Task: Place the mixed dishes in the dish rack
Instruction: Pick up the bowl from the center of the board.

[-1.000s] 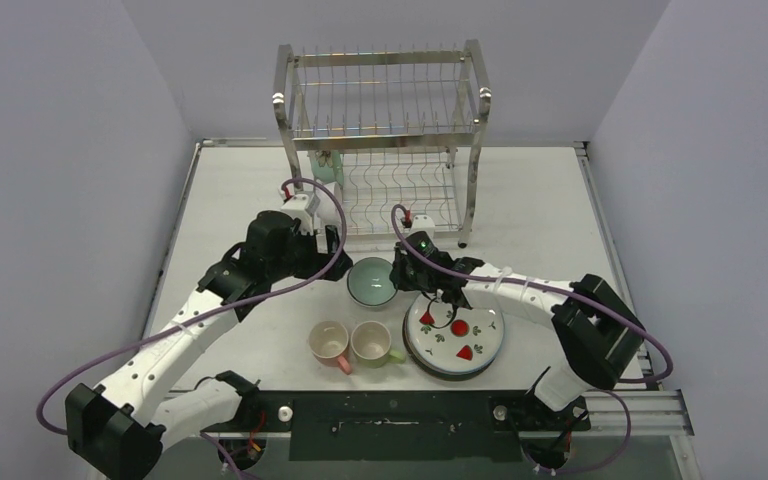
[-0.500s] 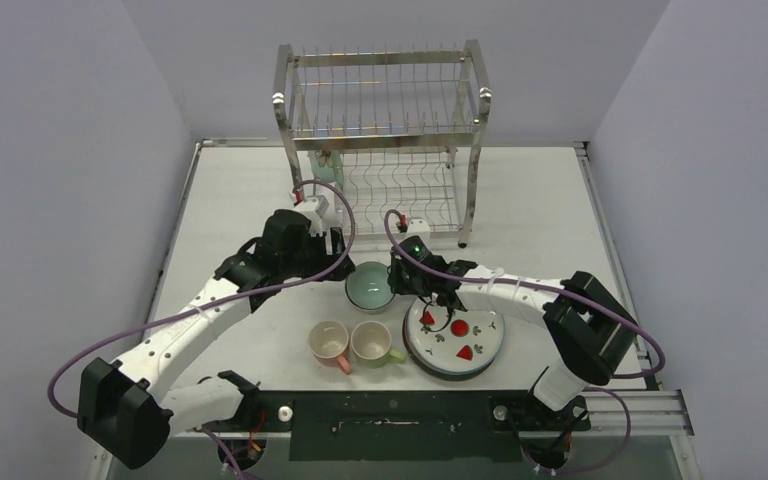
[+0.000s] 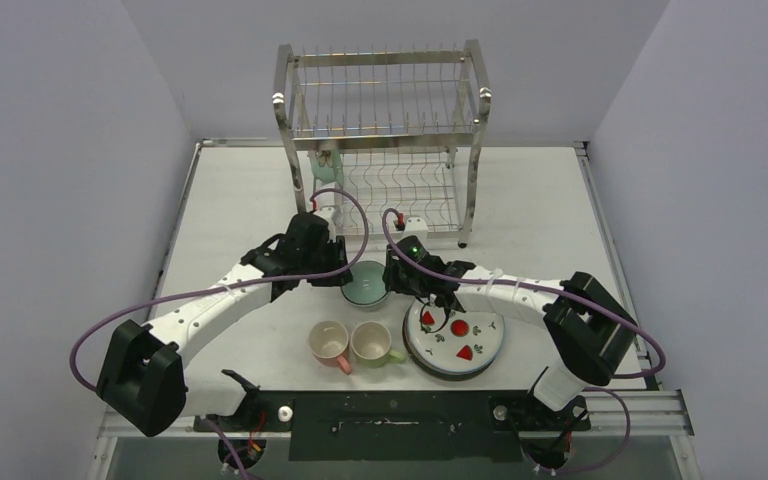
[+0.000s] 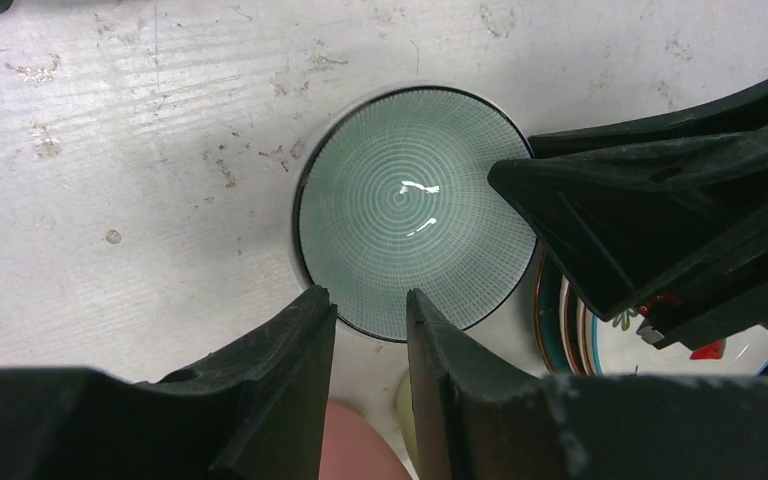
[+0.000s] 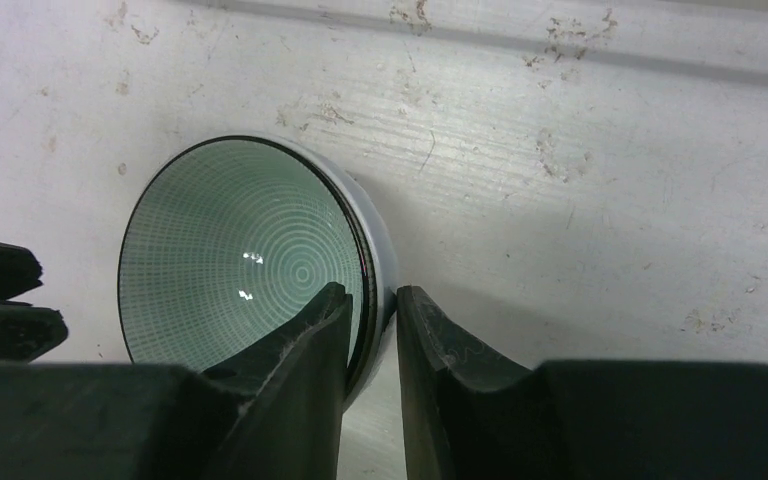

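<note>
Mint-green bowl [image 5: 240, 270] rim between right fingers [image 5: 295, 360], not yet clamped.

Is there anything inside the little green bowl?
Empty. The small mint-green bowl sits open side up on the white table, and both wrist views show only its ringed inside with light glints.

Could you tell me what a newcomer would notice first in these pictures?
The right gripper straddles the rim of the mint-green bowl at the centre of the table, while the left gripper hovers over its edge. Behind them, the tall steel dish rack stands at the far edge.
</note>
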You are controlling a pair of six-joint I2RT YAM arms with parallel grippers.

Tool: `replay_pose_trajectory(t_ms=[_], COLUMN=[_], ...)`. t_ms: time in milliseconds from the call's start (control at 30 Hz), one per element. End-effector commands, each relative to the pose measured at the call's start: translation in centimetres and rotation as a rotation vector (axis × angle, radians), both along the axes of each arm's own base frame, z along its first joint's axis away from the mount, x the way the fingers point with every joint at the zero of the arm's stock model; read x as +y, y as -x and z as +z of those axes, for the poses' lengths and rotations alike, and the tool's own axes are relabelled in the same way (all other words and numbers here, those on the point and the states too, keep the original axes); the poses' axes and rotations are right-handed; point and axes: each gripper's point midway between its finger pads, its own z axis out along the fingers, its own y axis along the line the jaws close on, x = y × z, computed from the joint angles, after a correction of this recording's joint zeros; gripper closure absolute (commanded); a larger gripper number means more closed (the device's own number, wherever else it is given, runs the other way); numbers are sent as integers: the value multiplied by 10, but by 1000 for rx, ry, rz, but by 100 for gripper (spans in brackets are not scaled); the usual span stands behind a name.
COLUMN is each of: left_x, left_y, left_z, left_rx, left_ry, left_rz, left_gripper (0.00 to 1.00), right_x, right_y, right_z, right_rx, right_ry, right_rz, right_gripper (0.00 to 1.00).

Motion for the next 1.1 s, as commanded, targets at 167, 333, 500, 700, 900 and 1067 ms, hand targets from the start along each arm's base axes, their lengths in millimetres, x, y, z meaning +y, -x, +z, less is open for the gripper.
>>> replay_pose_trajectory(t_ms=[167,333,500,700,900,1067], left_x=[-8,-5,-4,-5,-1,1], left_y=[-19,-20,-19,-20,-21,-20], left_z=[16,16,17,10,3,-6], left_rx=[-71,-76,-74,-52,-28,5], left_ry=[24,7,3,-15,-50,-89], left_rz=[29,38,36,33,50,52], left_gripper=[73,73,72,66,62,62], right_x=[25,27,25,26,25,24], right_y=[-17,-15,-14,-14,-13,-12], right_z=[51,48,47,52,53,55], right_rx=[-107,-91,-89,-96,-101,-106], right_ry=[-179,-203,-235,-288,-316,-320], right_rz=[-29,-31,-37,-48,-56,-58], right_gripper=[92,100,100,100,100,100])
